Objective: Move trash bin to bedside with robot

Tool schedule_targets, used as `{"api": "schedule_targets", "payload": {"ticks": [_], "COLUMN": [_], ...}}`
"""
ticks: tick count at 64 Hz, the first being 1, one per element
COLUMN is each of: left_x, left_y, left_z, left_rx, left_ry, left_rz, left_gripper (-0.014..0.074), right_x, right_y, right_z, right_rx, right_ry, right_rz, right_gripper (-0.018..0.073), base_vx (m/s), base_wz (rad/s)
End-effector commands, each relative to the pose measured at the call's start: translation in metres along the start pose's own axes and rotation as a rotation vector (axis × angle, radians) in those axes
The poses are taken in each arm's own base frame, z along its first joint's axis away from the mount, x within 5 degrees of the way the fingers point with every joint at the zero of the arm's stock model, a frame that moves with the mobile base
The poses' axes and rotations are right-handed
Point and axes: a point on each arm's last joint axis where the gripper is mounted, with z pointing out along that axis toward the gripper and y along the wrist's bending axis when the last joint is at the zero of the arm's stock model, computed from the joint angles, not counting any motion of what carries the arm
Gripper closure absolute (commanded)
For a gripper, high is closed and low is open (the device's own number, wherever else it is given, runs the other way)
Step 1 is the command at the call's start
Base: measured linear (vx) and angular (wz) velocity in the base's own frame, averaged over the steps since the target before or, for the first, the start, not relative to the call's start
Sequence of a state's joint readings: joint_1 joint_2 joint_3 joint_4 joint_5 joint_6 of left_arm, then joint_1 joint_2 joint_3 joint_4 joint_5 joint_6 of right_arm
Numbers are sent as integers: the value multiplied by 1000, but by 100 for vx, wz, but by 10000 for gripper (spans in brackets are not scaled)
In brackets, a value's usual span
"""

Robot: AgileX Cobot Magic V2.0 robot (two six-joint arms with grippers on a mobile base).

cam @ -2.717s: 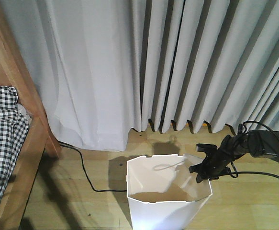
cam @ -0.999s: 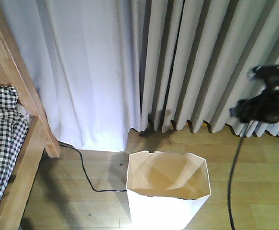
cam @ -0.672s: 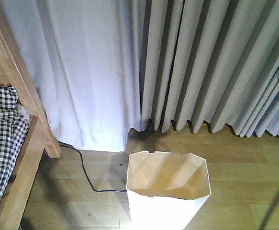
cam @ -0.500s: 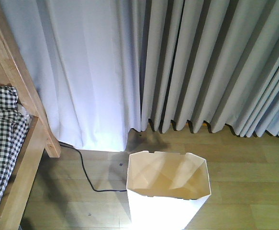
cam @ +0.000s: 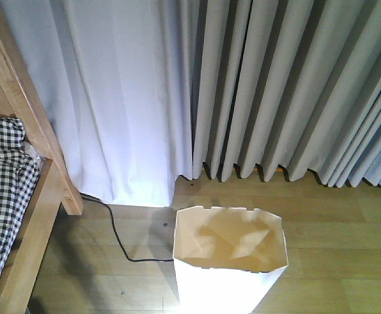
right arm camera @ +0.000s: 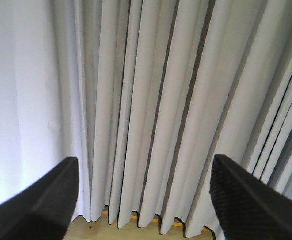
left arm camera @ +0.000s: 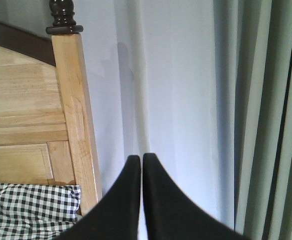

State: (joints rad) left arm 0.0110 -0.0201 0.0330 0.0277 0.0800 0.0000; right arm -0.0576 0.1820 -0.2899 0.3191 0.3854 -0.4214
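Note:
The white trash bin [cam: 229, 261] stands upright and empty on the wooden floor at the bottom middle of the front view, apart from both arms. The wooden bed frame [cam: 27, 196] with checkered bedding [cam: 0, 190] is at the left, a short gap from the bin. Neither arm shows in the front view. My left gripper [left arm camera: 141, 158] is shut and empty, held up facing the bed post [left arm camera: 73, 115] and the curtain. My right gripper [right arm camera: 143, 167] is wide open and empty, facing the grey curtain [right arm camera: 151, 100].
Grey curtains [cam: 242, 91] hang to the floor behind the bin. A black cable [cam: 115, 239] runs across the floor between the bed and the bin. Bare wooden floor [cam: 340, 242] lies to the right of the bin.
The right arm, which held the bin's right rim earlier, let go, rose and left the front view to the right. The bin stayed in place.

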Motion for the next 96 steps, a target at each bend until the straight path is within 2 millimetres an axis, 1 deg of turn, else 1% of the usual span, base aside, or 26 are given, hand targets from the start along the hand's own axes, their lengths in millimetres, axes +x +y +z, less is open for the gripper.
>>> {"api": "schedule_targets", "payload": {"ticks": [1,4,9,13,15,19,21,48,54,61,72,78,85,96], "left_x": [-3,-3,-3,-3,-3,-3,-3,-3,-3,-3,-3,-3,-3,-3], "left_y": [0,0,0,0,0,0,0,0,0,0,0,0,0,0], "left_z": [0,0,0,0,0,0,0,0,0,0,0,0,0,0], "left_rx": [7,7,7,7,7,7,7,7,7,7,7,7,7,7], "left_ry": [-70,-70,-70,-70,-70,-70,-70,-70,-70,-70,-70,-70,-70,-70], "left_rz": [-23,-23,-23,-23,-23,-23,-23,-23,-23,-23,-23,-23,-23,-23], "left_gripper": [603,603,603,603,603,603,603,603,603,603,603,603,603,603], "right_x": [-14,-14,-14,-14,-14,-14,-14,-14,-14,0,37,57,62,62], "right_y": [-4,-4,-4,-4,-4,-4,-4,-4,-5,-10,-6,-4,-4,-4], "right_z": [-2,-2,-2,-2,-2,-2,-2,-2,0,6,5,3,5,5], "right_rx": [32,35,35,35,35,35,33,32,56,127,145,137,132,132], "right_ry": [-84,-89,-83,-81,-82,-83,-84,-85,-128,-211,-295,-325,-262,-260], "right_rz": [3,4,-2,-4,-4,-4,3,7,16,31,29,71,109,109], "right_gripper": [59,98,215,344,395,531,574,568,568,568,568,568,568,568], "base_vx": [0,0,0,0,0,0,0,0,0,0,0,0,0,0], "base_wz": [0,0,0,0,0,0,0,0,0,0,0,0,0,0]}}
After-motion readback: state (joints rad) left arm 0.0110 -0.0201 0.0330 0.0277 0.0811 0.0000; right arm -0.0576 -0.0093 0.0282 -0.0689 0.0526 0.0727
